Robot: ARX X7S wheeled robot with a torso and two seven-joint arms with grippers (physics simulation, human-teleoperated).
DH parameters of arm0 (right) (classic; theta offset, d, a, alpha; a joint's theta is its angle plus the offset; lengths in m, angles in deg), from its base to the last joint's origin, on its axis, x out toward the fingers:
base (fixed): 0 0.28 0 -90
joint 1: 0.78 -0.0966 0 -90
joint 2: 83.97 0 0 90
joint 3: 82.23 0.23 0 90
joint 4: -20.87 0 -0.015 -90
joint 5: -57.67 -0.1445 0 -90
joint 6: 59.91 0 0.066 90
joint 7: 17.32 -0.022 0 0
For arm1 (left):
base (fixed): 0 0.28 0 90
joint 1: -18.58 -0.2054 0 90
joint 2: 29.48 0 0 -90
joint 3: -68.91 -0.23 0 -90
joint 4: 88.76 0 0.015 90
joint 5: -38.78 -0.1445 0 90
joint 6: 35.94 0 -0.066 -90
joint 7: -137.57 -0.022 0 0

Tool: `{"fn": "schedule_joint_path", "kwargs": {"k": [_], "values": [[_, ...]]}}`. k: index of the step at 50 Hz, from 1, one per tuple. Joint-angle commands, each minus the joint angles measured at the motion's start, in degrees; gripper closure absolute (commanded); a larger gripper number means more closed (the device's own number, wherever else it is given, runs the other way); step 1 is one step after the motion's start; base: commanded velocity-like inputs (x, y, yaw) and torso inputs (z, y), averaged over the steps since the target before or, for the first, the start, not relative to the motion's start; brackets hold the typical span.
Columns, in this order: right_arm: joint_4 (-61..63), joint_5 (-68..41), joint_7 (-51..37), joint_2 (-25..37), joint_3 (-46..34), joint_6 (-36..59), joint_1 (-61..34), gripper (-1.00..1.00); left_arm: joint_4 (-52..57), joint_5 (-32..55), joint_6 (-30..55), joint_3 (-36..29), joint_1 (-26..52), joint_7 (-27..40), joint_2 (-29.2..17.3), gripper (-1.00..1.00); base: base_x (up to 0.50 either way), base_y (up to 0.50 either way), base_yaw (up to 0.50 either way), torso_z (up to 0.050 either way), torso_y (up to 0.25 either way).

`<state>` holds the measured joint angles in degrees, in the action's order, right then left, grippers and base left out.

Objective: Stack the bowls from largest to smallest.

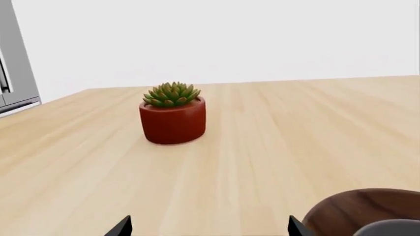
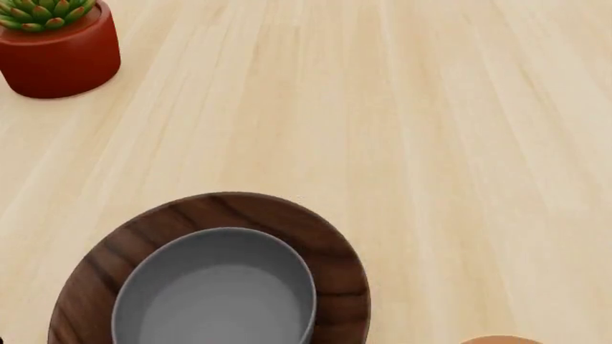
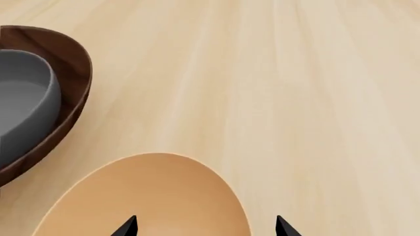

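Head view shows the mid-sized matte dark grey round bowl (image 2: 215,290) already sitting inside the large dark walnut-grain wooden bowl (image 2: 287,222), near and to the left on the pale wooden tabletop (image 2: 431,143). Only a sliver of the small light orange-tan bowl (image 2: 497,340) shows at the near right edge, apart from the wooden one. Far left stands the red pot with a green succulent (image 2: 57,50), well away from the stack.

From the right wrist camera, the right gripper (image 3: 204,227) hangs over the orange-tan bowl (image 3: 151,196), its two dark fingertips spread apart and holding nothing; the nested pair lies just beside it, to its left. The left gripper (image 1: 207,227) is likewise spread wide and empty, with bare table between its tips and the wooden bowl's rim (image 1: 354,209) just off to one side.

The step in hand looks to be picking up the orange-tan bowl. It would go best by pinching one wall of the rim, one finger inside and one outside, since the bowl seems wider than the finger spread. Then lift clear of the wooden rim, carry left, centre over the grey bowl and lower before letting go. The left arm should stay clear.

Count: three bowls, one of each colour; one potted plant; two grippers
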<state>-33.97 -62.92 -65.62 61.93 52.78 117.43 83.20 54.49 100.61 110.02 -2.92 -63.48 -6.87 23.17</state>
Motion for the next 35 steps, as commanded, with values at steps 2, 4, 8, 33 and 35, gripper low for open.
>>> {"fn": "schedule_joint_path", "kwargs": {"k": [2, 4, 8, 33, 35], "values": [[0.5, 9.8, 6.2, -3.8, 1.2, 1.2, 3.6, -1.00, -0.3, -0.7, -1.4, 1.6, -0.4, -1.6, 0.9, -1.00, 0.00, 0.00, 0.00, 0.000, 0.000], [0.4, 10.4, 6.8, -4.0, 1.6, 1.0, 4.7, -1.00, -0.2, -0.6, -1.5, 1.7, -0.5, -1.5, 0.7, -1.00, 0.00, 0.00, 0.00, 0.000, 0.000], [0.1, 16.2, 10.7, -5.4, 1.8, 1.6, 5.5, -1.00, -0.3, 0.2, -1.5, 2.2, -0.5, -1.3, 0.6, -1.00, 0.00, 0.00, 0.00, 0.000, 0.000], [-4.7, 24.4, 17.5, -6.2, -4.3, -3.3, 8.1, -1.00, -0.6, -0.4, -2.4, 1.4, -0.9, -1.4, 0.0, -1.00, 0.00, 0.00, 0.00, 0.000, 0.000], [-5.1, 22.7, 16.6, -6.0, -4.3, -3.8, 8.5, -1.00, -0.7, -0.7, -2.6, 1.3, -1.0, -1.5, 0.1, -1.00, 0.00, 0.00, 0.00, 0.000, 0.000]]}}
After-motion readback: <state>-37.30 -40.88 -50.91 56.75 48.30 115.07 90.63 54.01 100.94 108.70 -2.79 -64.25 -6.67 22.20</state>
